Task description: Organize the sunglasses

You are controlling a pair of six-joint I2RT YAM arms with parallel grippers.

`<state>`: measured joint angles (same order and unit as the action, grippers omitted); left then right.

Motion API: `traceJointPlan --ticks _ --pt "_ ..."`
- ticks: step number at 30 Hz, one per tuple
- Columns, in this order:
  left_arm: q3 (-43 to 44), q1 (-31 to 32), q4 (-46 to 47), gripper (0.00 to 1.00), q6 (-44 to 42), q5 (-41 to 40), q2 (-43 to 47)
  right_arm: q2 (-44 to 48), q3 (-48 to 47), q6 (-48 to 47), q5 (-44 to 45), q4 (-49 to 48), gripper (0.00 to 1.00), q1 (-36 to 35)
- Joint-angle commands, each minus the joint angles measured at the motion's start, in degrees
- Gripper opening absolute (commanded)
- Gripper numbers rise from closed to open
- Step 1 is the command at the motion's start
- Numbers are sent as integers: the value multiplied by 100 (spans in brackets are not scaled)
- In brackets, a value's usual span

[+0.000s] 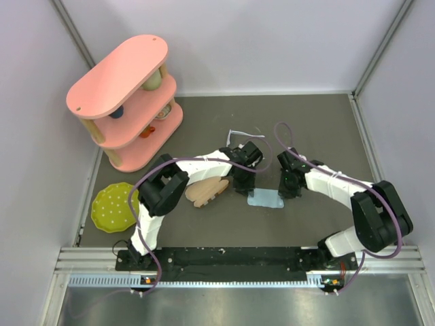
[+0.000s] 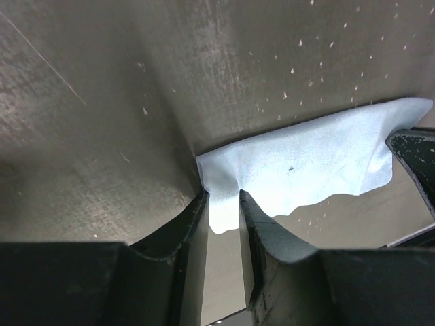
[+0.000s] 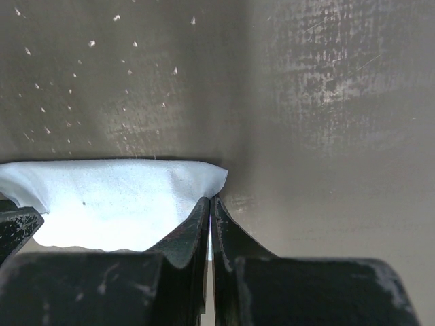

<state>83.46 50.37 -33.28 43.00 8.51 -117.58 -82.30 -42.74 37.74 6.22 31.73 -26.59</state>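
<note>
The sunglasses (image 1: 237, 133) show only as a thin white wire piece behind my left arm; the remainder is hidden. A light blue cloth (image 1: 266, 200) lies between my two grippers. My left gripper (image 1: 245, 186) stands at its left corner. In the left wrist view its jaws (image 2: 222, 197) are narrowly apart with the cloth (image 2: 306, 163) corner lying between them. My right gripper (image 1: 289, 190) is at the cloth's right corner. In the right wrist view it (image 3: 211, 199) is shut on that corner of the cloth (image 3: 109, 197).
A brown plaid case (image 1: 207, 191) lies just left of my left gripper, under its arm. A pink three-tier shelf (image 1: 126, 102) stands at the back left. A green dotted plate (image 1: 114, 207) sits at the near left. Walls enclose the grey table.
</note>
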Motion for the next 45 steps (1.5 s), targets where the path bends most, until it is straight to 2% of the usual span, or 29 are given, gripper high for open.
traceJointPlan --ticks 1,5,7,13,24,27,30,31,32,39,45 --pt "266 104 -495 31 129 -640 -344 162 161 137 20 53 0 -66" --pt "452 131 -750 33 147 -799 -494 188 196 190 2 9 0 -75" --pt "513 175 -855 32 138 -1123 -555 206 222 225 -7 -17 0 -75" --pt "829 228 -1198 27 50 -1440 -801 232 301 313 -15 -79 0 -83" --pt "1084 263 -1339 22 -73 -1379 -1197 285 468 401 -15 -158 0 -83" --pt "1146 272 -1339 18 -90 -1361 -1302 302 468 401 -15 -158 0 -92" --pt "1190 298 -1339 8 -125 -1344 -1381 311 469 393 -15 -158 0 -83" --pt "1199 298 -1331 1 -134 -1326 -1399 303 468 392 -15 -158 0 -83" --pt "1208 307 -1313 0 -143 -1309 -1417 311 468 384 -15 -158 0 -83" --pt "1304 298 -1225 0 -283 -1440 -1163 399 407 314 -77 -167 0 -83" --pt "1296 237 -1067 0 -407 -1493 -495 785 188 225 -208 -149 0 -101"
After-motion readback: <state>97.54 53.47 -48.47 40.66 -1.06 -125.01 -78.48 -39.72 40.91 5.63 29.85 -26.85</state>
